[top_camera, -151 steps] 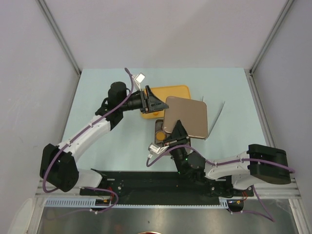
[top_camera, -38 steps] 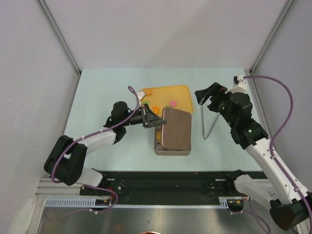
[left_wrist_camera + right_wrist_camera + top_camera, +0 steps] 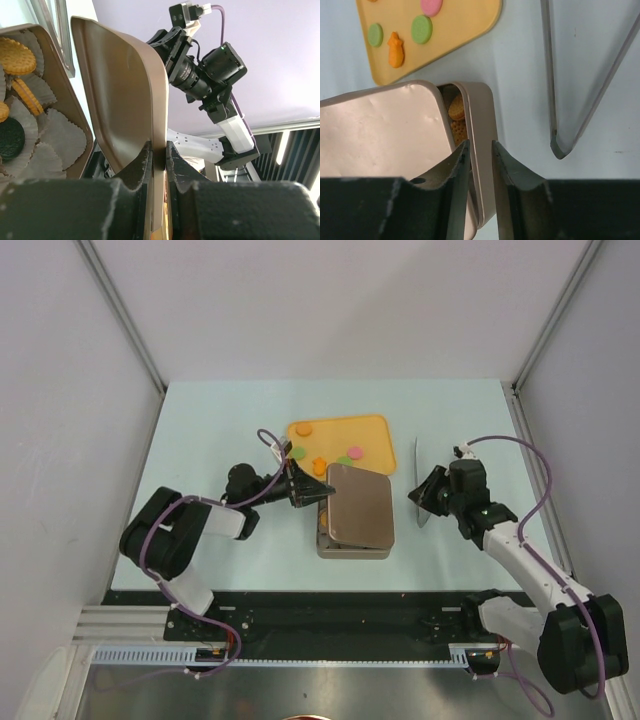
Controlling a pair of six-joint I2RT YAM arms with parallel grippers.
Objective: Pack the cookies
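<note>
Down from its raised place at the far right, the right gripper (image 3: 481, 150) had dropped low over the table (image 3: 200, 440), and its jaws, spread a moment earlier, stood drawn close with only a narrow slit between them and nothing caught in it. It sat at about 3 o'clock from the tin (image 3: 350, 550), pointing toward the tin's right wall, just beside the metal tongs (image 3: 547, 65), which lay free on the table.

Nearest the arm bases stood the tin, with the tan lid (image 3: 358, 508) tilted over it and leaving a gap along the left side. Inside, some cookies (image 3: 17, 55), golden rounds and one dark one, lay in white paper cups (image 3: 55, 135).

At roughly 9 o'clock from the tin, the left gripper (image 3: 159, 150) pinched the lid's left rim between its jaws and held that edge up.

Farther off, at 12 o'clock, lay the orange tray (image 3: 372, 430), just beyond the tin. On it rested loose cookies: a pink one, two green ones, an orange flower shape and an orange disc near the far left corner.
</note>
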